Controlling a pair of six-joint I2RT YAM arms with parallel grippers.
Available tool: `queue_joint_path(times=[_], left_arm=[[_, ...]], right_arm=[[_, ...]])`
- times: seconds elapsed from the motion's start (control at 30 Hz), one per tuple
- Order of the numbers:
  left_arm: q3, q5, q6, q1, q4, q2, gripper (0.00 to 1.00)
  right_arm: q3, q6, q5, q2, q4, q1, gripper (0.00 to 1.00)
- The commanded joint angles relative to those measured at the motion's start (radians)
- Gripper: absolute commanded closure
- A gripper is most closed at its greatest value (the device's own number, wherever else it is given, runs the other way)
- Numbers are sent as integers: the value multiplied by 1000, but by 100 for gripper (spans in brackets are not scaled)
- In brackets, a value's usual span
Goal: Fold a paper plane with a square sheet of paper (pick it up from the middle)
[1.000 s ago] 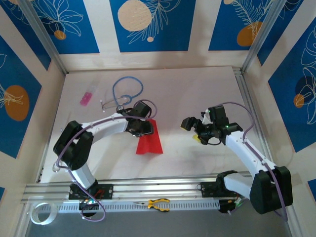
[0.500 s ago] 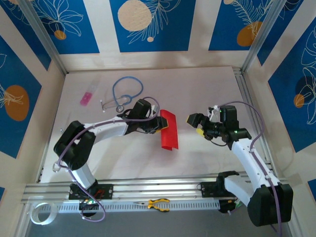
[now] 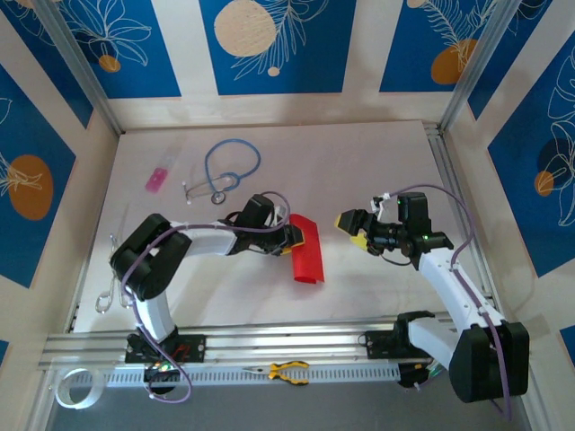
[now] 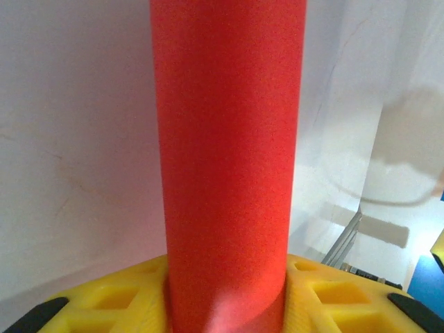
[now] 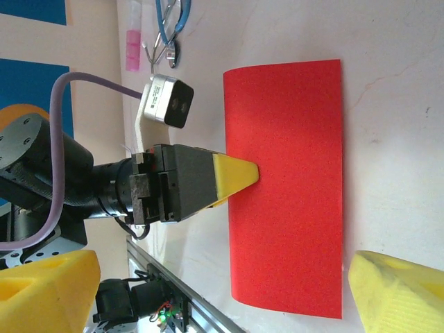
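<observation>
Since a second ago, the left arm has swung the square sheet of paper [image 3: 306,250] from below its wrist out to the right, toward the middle of the counter [image 3: 359,162]. The left elbow has shifted a little to the right, and the right pincer has risen a little.

From above, the left arm rises from its base at the lower left and bends sharply at the elbow. Its forearm then runs almost level to the right. The left pincer [image 3: 292,237] at its end is clamped on the left edge of the bright red sheet. In the left wrist view the paper stands up between the yellow pads [image 4: 347,302], bowed into a rounded, tube-like curve. From the right wrist the same sheet looks like a tall red rectangle with one end curling, and one yellow fingertip of the left pincer lies over its edge. Whether the sheet touches the counter cannot be told.

The right arm climbs from its base at the lower right and leans up and to the left. Its wrist is turned so that the right pincer [image 3: 352,230] faces the sheet from just beside it, without touching it. Its yellow fingers [image 5: 48,291] stand wide apart, with nothing between them.

At the far left of the counter lie a blue stethoscope [image 3: 229,166] and a small pink item [image 3: 157,180], well apart from both arms.
</observation>
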State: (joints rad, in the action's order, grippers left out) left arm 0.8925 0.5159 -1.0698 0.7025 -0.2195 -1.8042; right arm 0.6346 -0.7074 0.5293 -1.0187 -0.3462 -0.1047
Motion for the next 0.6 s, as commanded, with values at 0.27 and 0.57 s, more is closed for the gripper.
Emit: queue_joint_path(times=[0.27,0.57], left_arm=[[8,-17,94,-22,106,-20,59],[58,-40,157,-23,198,-41,58]], right_arm=[[-36,-16,22,-13,26,-30,8],[-20,-29,-4,-87,61,-68,9]])
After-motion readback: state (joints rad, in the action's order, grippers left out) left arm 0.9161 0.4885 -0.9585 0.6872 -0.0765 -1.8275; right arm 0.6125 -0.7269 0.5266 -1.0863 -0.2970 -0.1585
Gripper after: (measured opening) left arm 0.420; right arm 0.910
